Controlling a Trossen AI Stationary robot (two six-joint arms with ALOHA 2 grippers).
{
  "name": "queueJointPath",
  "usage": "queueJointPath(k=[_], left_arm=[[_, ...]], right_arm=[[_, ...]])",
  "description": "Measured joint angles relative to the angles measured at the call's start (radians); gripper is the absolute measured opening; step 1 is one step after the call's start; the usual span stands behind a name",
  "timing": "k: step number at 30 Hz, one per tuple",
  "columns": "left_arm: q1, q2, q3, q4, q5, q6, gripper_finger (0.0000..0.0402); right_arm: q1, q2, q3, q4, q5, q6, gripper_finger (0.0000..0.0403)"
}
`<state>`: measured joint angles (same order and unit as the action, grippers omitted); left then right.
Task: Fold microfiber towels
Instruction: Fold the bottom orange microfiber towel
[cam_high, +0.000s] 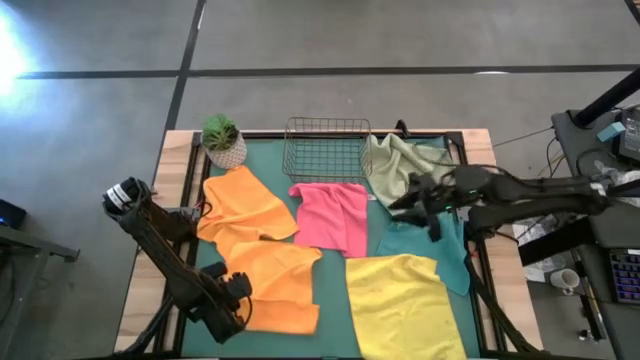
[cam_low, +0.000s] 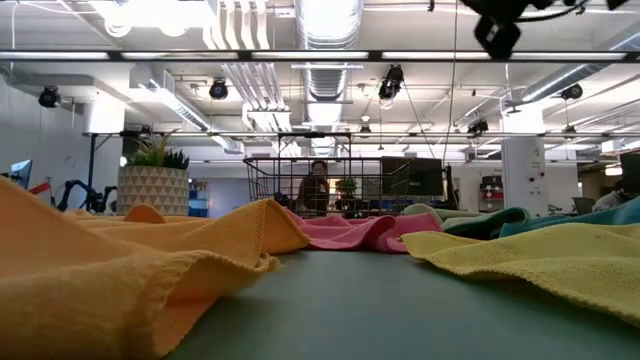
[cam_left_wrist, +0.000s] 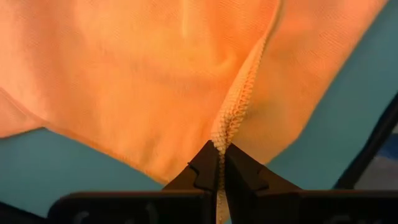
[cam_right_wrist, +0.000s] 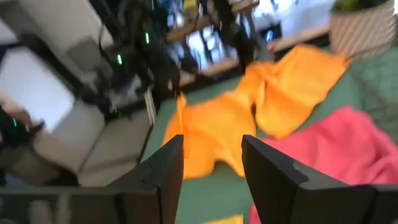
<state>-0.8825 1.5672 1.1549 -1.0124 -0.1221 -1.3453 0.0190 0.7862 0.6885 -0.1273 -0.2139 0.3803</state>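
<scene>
Six microfiber towels (cam_high: 330, 215) strew the green table mat (cam_high: 330, 285).

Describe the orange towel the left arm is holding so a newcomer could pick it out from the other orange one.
Start at the wire basket at the table's far edge, then come to the near left part of the green mat. The near orange towel lies there, beside the yellow towel. Unlike the far orange towel by the potted plant, its edge is pinched in the left gripper.
</scene>
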Motion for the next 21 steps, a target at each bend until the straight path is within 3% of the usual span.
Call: queueJointPath(k=[6, 13, 21], left_arm=[[0.000, 0.006, -0.002, -0.001, -0.079, 0.000, 0.0000], [-0.002, 0.007, -0.003, 0.002, -0.094, 0.021, 0.0000], [-0.002, 0.007, 0.004, 0.013, -0.142, 0.117, 0.0000]], right_arm=[[0.091, 0.218, 0.081, -0.018, 0.041, -0.068, 0.0140], [0.169, 0.430, 0.186, -0.004, 0.060, -0.088, 0.0146], [0.240, 0.681, 0.388, 0.000, 0.060, -0.163, 0.0150]])
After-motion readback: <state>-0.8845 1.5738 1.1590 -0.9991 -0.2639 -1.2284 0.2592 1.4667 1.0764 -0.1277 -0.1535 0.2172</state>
